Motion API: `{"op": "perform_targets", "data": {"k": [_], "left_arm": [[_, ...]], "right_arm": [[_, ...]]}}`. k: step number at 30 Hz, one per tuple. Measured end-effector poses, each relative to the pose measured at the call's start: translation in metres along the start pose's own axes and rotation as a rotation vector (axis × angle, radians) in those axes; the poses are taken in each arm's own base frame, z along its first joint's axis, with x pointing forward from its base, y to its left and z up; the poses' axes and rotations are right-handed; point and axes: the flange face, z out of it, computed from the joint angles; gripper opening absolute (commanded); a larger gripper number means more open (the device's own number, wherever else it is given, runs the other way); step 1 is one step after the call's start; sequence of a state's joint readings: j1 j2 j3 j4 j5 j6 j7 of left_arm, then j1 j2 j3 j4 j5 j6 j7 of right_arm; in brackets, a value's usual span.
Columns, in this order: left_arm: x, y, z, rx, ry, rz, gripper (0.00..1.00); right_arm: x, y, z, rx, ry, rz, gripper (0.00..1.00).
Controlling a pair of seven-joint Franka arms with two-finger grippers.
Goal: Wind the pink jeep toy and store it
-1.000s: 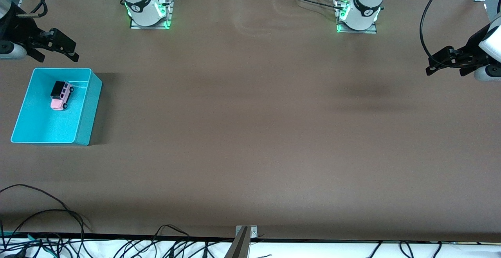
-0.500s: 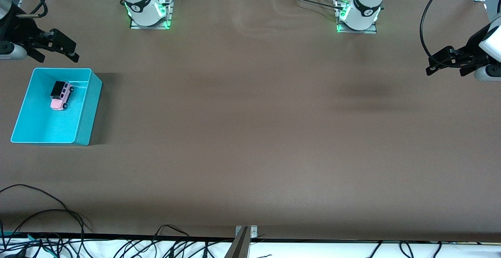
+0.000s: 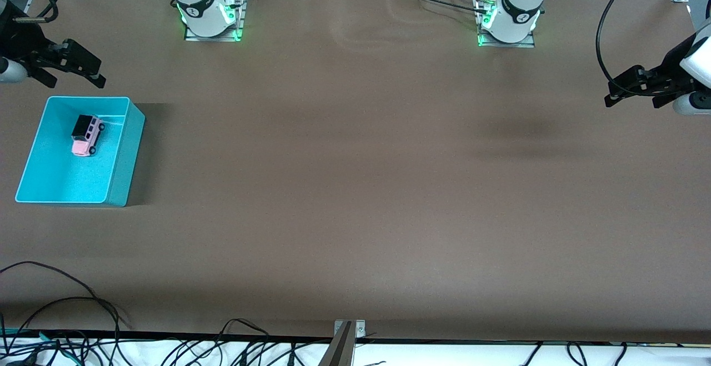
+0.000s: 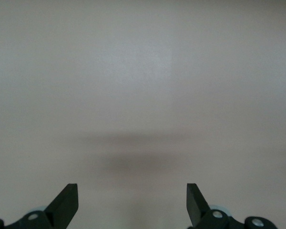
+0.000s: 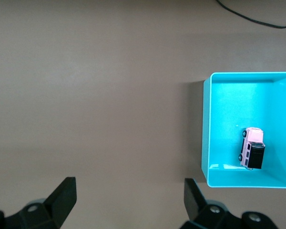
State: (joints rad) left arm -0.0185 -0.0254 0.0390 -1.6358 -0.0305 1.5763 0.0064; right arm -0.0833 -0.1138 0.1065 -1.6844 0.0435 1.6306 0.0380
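Pink jeep toy (image 3: 86,135) in turquoise bin (image 3: 125,158)

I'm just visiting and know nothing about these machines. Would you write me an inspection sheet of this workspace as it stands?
Surface: brown table, bare apart from the bin.
Job's things: pink jeep toy on its wheels inside the turquoise bin, at the right arm's end.
Clutter: nothing seen.
Grippers: right gripper over the table beside the bin, jaws open, empty; left gripper waits over the left arm's end, jaws open, empty.
Cables: black cables along the table edge nearest the front camera.
Surroundings: two arm bases with green lights.
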Motion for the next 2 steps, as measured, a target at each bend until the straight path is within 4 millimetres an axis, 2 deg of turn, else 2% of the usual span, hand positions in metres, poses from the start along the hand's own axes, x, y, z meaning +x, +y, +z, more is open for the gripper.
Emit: {"op": "perform_targets", "data": {"k": [2], "left_arm": [[0.0,-0.0002,0.0,0.0,0.0,0.0,1.0]], "right_arm": [[0.0002,0.0013,-0.0014,0.0,0.003,0.002,1.0]]}}
